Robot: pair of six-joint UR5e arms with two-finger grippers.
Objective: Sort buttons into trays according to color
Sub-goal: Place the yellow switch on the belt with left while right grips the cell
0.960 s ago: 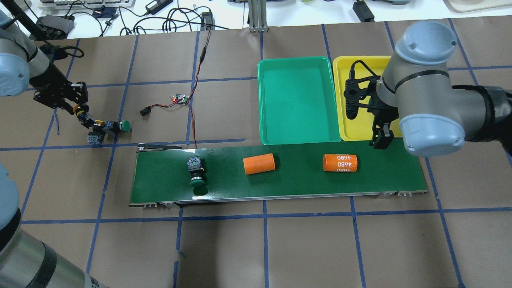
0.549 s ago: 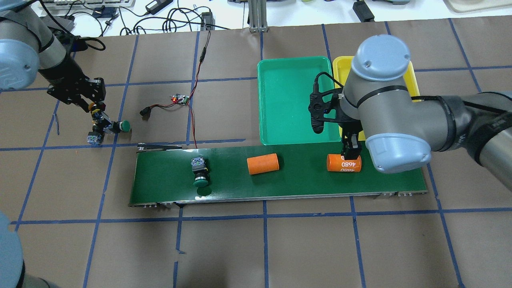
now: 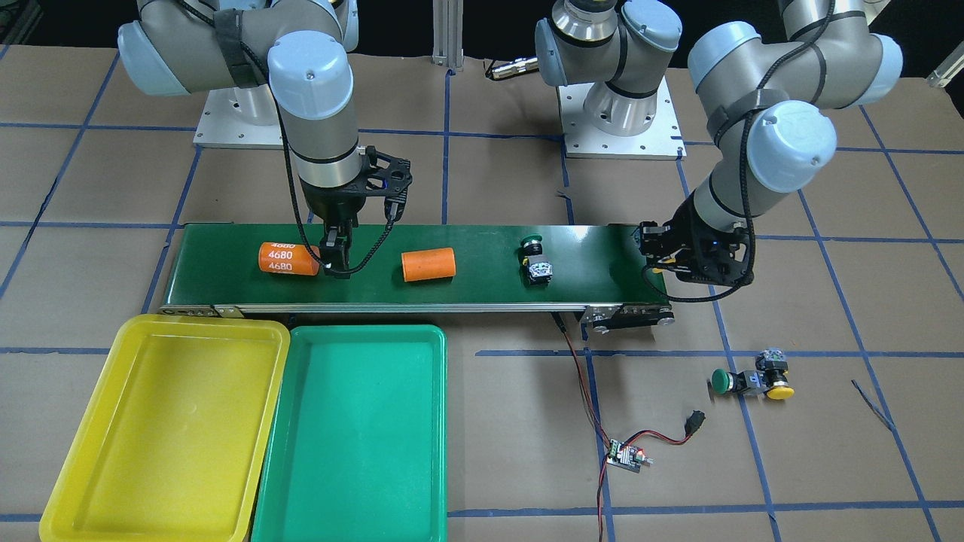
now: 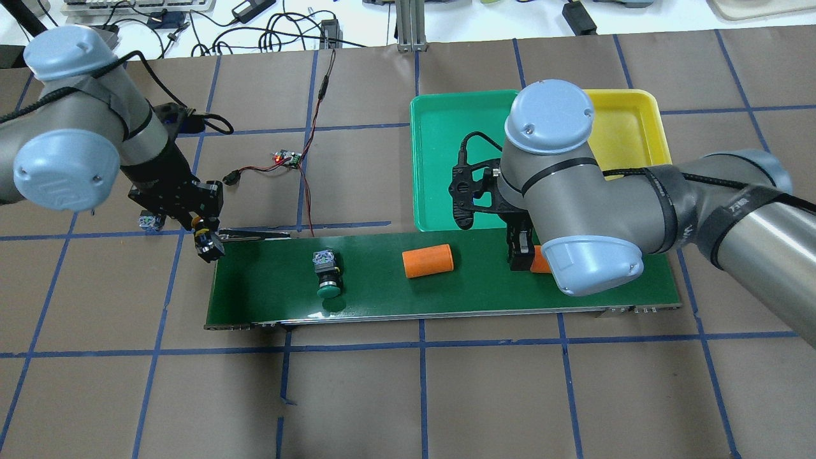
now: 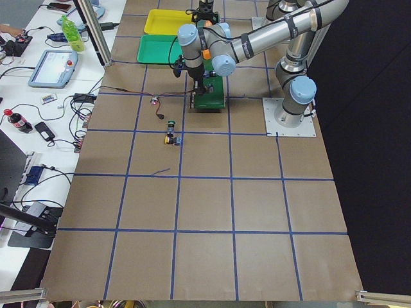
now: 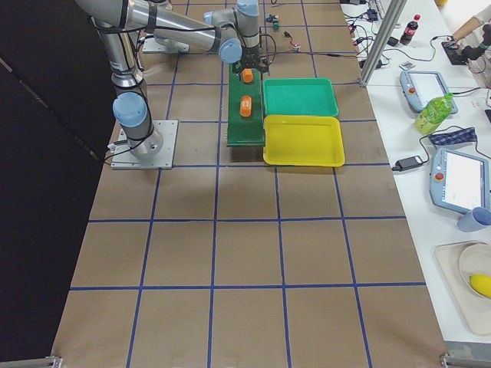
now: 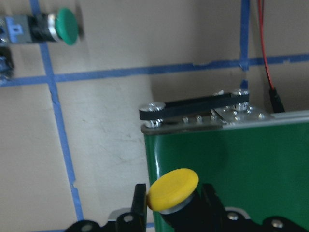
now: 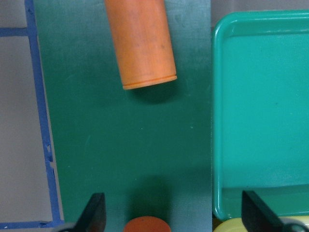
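Out past the left end of the conveyor belt [image 4: 268, 293], on the bare bench [image 4: 382, 395]: loose green button [image 3: 723, 382] and loose yellow button [image 3: 780, 391], both on their sides, bodies just beside each other. At the belt's left edge: left tool [image 4: 205, 244] clenched on the held yellow button [image 7: 173, 188], cap poking out beyond the fingers [image 7: 140, 199] over the belt's corner. On the belt's left third: belt green button [image 4: 327, 278], on its side, cap toward the robot. About mid-belt: plain orange cylinder [image 4: 428, 261], lying flat. Toward the belt's right end: right tool [image 3: 334, 263] low over the belt and released, fingers spread wide either side of one end of the 4680 cylinder [image 3: 286, 258], gaps showing on both sides. Along the belt's far long edge at its right half: green tray [image 4: 440, 191] just beside the belt, yellow tray [image 4: 631, 127] alongside it farther right.
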